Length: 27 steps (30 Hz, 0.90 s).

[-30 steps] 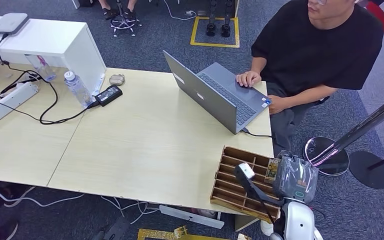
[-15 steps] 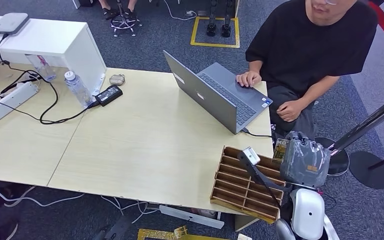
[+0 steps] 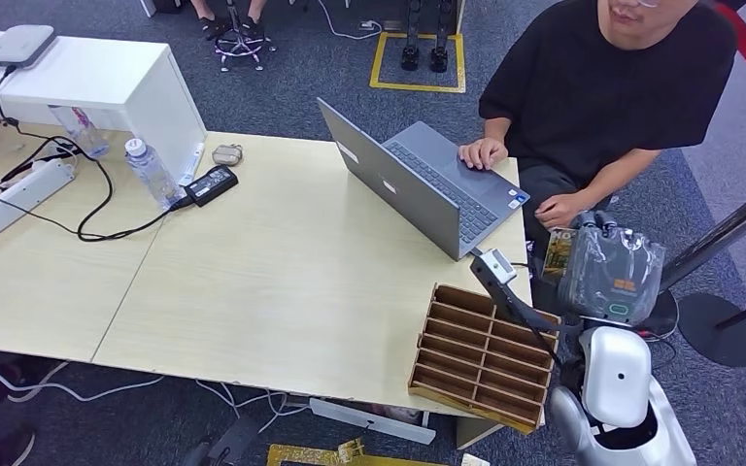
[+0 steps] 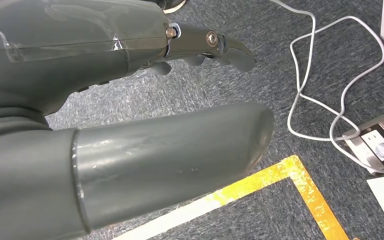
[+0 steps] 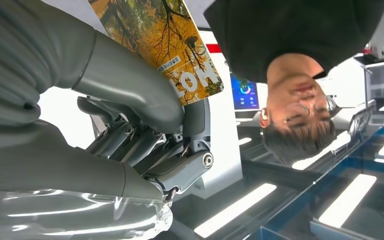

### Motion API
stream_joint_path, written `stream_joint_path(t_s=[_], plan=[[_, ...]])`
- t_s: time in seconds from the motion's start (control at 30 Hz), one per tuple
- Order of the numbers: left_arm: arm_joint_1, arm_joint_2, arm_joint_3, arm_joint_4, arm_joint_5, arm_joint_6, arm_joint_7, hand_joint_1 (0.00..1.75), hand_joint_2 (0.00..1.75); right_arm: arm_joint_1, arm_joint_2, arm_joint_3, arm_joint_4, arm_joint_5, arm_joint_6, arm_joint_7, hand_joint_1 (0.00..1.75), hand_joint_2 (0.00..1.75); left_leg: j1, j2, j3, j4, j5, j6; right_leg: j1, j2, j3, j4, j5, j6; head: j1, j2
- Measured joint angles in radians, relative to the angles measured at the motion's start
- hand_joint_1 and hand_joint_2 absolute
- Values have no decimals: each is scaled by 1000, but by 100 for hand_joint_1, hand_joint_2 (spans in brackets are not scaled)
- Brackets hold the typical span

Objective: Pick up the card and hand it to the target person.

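Card (image 5: 165,37): autumn-tree photo, yellow-orange; white letters "HO…" partly read.
Right hand (image 5: 145,135): card pinched between thumb and fingers (image 5: 130,142).
Left hand (image 4: 130,100): nothing held, fingers apart.

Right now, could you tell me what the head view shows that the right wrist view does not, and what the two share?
Head view alone: the table, the open laptop that the person touches, the wooden slotted tray, a water bottle and a power strip.

Right wrist view alone: the card pinched under the thumb, and ceiling lights.

Both: the right hand holding the card with its autumn-tree picture and white lettering, close to the person in black.
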Motion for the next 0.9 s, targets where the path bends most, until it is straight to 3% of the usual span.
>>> stream_joint_path(t_s=[0.33,0.6,0.9], plan=[[-10,0,0,0,-8,-8,3,0,0,-29,-23,2,73,0,-14,-8,175,175,0,0,0,0,0,0,0,0,0,0,0,0,0,0],[-12,-1,-1,0,-8,-10,2,0,0,-23,-35,-15,130,-2,-106,-5,175,175,0,0,0,0,0,0,0,0,0,0,0,0,0,0],[-12,-4,-1,0,-8,-9,2,0,0,-8,-41,-40,169,-2,-137,-6,175,175,0,0,0,0,0,0,0,0,0,0,0,0,0,0]])
